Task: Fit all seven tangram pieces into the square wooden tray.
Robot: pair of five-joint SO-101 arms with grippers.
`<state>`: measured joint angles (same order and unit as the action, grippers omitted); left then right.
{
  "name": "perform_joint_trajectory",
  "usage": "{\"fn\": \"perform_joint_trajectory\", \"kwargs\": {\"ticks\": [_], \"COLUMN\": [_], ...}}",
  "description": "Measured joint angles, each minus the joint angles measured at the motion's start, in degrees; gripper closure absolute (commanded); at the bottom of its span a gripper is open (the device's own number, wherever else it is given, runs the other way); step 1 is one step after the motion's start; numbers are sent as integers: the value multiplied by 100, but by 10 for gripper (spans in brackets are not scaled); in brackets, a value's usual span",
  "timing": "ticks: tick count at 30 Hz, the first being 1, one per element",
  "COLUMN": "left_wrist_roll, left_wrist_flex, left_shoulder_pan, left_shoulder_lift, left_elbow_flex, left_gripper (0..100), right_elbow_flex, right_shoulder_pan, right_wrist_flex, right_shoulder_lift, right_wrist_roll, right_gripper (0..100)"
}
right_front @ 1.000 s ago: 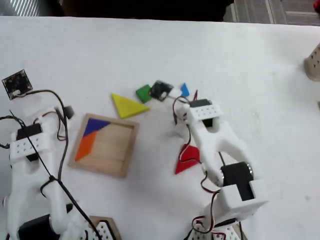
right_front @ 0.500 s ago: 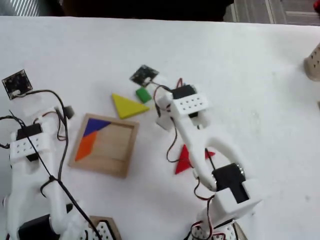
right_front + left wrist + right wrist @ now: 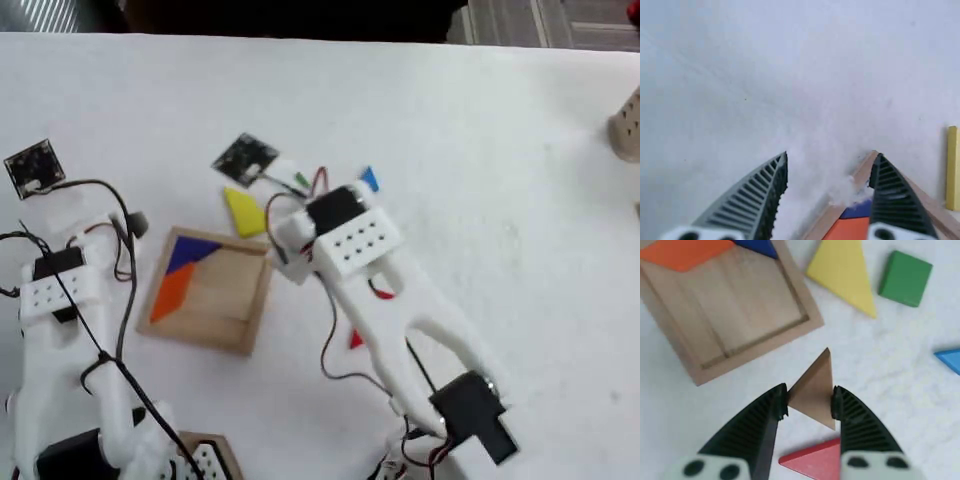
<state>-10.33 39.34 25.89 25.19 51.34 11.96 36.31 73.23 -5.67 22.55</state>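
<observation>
Big white table (image 3: 480, 130). The square wooden tray (image 3: 755, 349) holds just an orange parallelogram (image 3: 685, 252) and a blue triangle (image 3: 757, 246) in one corner. The yellow triangle (image 3: 842, 275), red triangle (image 3: 815, 462) and green square (image 3: 905, 278) lie loose outside.

The right gripper (image 3: 809, 397) is pinching the small tan triangle (image 3: 815, 385), long edge against opposite corner, just beside the tray's rim. It's light, stiff, smooth wood, so I'd guess it pivots on that corner easily.

The left gripper (image 3: 830, 161) is wide open and empty by a tray corner.
</observation>
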Motion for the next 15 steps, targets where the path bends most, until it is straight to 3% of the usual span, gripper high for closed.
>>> {"fn": "perform_joint_trajectory", "kwargs": {"ticks": [5, 15], "left_wrist_roll": [-26, -35], "left_wrist_flex": [0, 0], "left_shoulder_pan": [202, 316], "left_shoulder_lift": [0, 0], "left_elbow_flex": [0, 0], "left_gripper": [728, 728], "right_elbow_flex": [0, 0], "right_shoulder_pan": [774, 1310], "right_wrist_flex": [-343, -1723], "right_shoulder_lift": [70, 1503], "right_wrist_roll": [-176, -202], "right_gripper": [912, 911]}}
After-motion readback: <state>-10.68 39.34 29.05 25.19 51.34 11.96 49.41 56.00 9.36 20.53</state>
